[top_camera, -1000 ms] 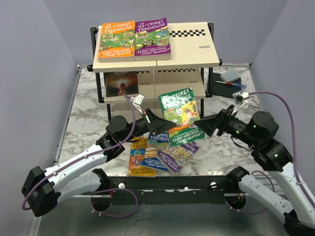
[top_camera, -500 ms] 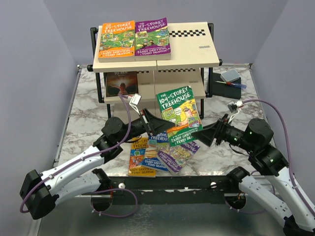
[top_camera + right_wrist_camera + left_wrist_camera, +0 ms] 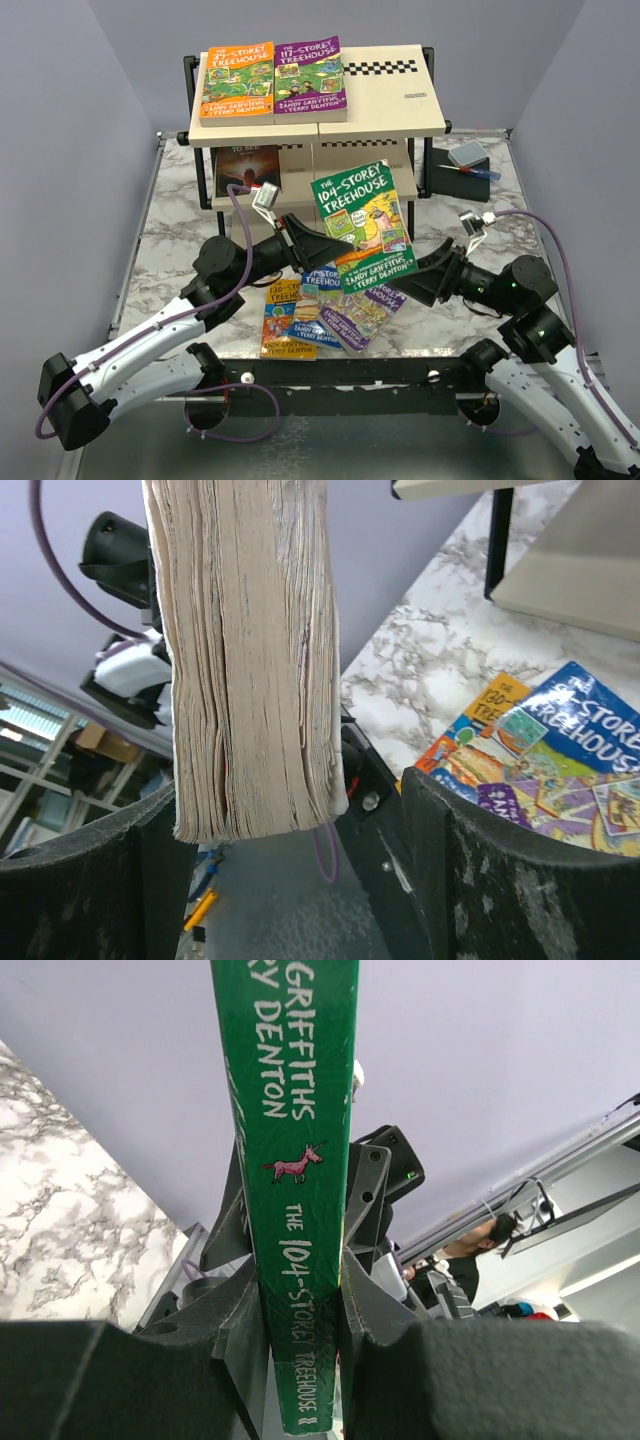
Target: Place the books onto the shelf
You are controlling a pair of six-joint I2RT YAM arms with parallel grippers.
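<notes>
The left jaws are pinching the green book [image 3: 362, 225] by its spine, holding it tilted in the air between the shelf [image 3: 390, 105] and the loose books [image 3: 335, 310]. The right jaws are standing spread astride its page edge. Light, fairly stiff and glossy, it is likely asking for a deep grip near the spine.

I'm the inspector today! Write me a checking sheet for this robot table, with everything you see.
Surface: marble table, grey-veined.
Job's things: orange book and purple book on the shelf top; dark book on the middle tier; green book held up; a few books piled on the table.
Clutter: small dark box beside the shelf.
Tools: left tool shut on the green book's spine; right tool open around its page edge.
Cables: purple cables loop from both arms.
Surroundings: plain grey walls.
</notes>
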